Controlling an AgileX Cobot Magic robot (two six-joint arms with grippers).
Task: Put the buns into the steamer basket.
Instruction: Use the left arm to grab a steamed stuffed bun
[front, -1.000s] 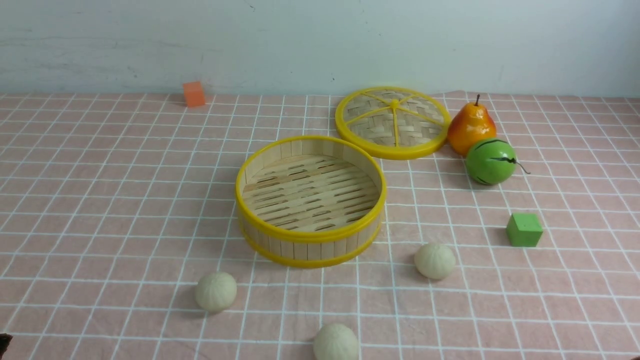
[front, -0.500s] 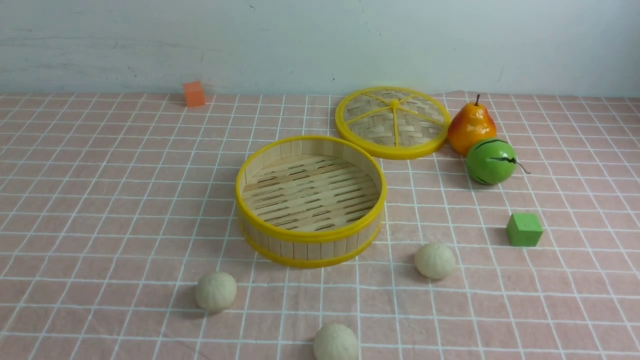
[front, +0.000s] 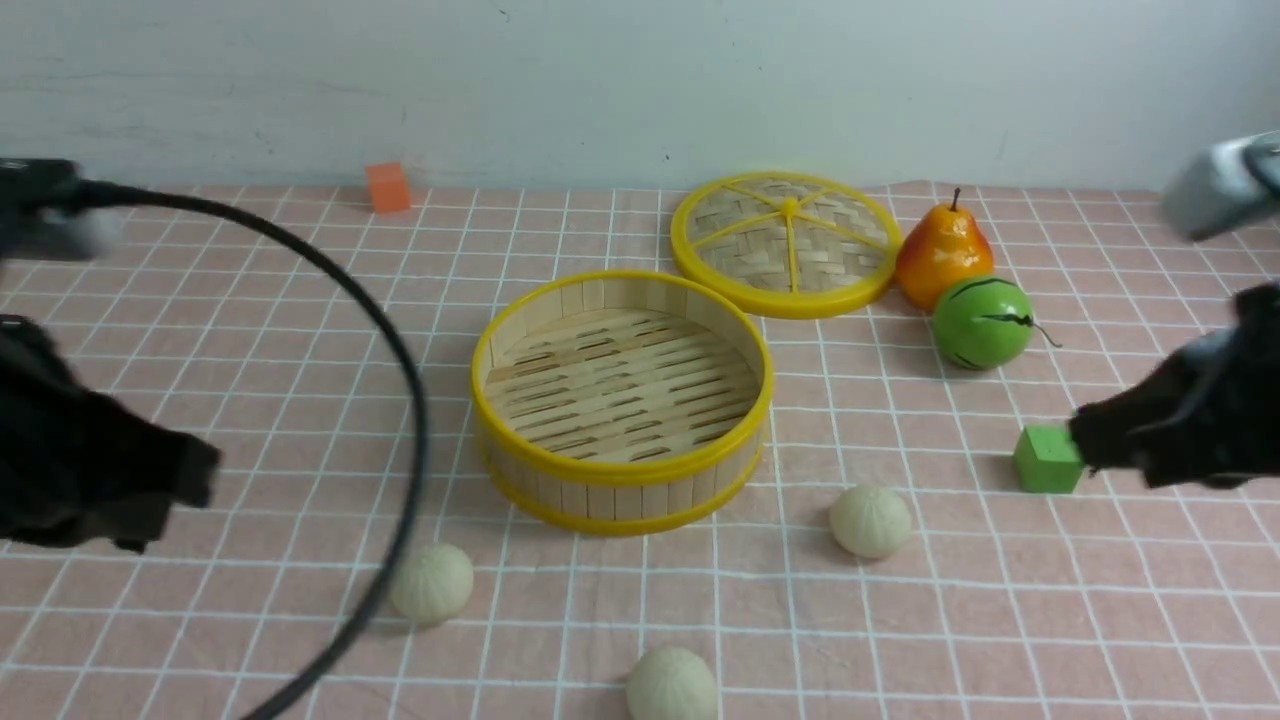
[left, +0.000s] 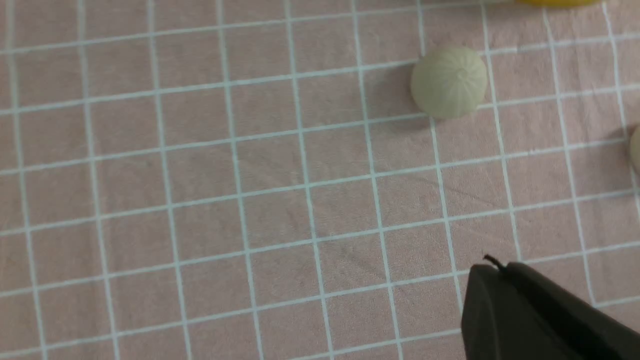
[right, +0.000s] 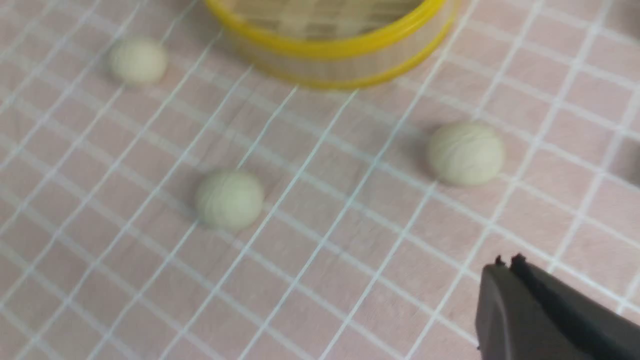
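Observation:
The steamer basket stands mid-table with nothing on its slatted floor, and its wall shows in the right wrist view. Three cream buns lie on the cloth in front of it: one to the left, one at the front edge, one to the right. My left gripper hovers left of the left bun, shut and empty. My right gripper hangs right of the right bun, shut and empty too.
A woven lid lies behind the basket, with a pear and a green striped fruit to its right. A green cube sits at the right gripper's tip. An orange cube is at the back. A black cable arcs over the left side.
Both arms have swung into the front view from the sides, where neither showed before. The buns and the basket have not moved.

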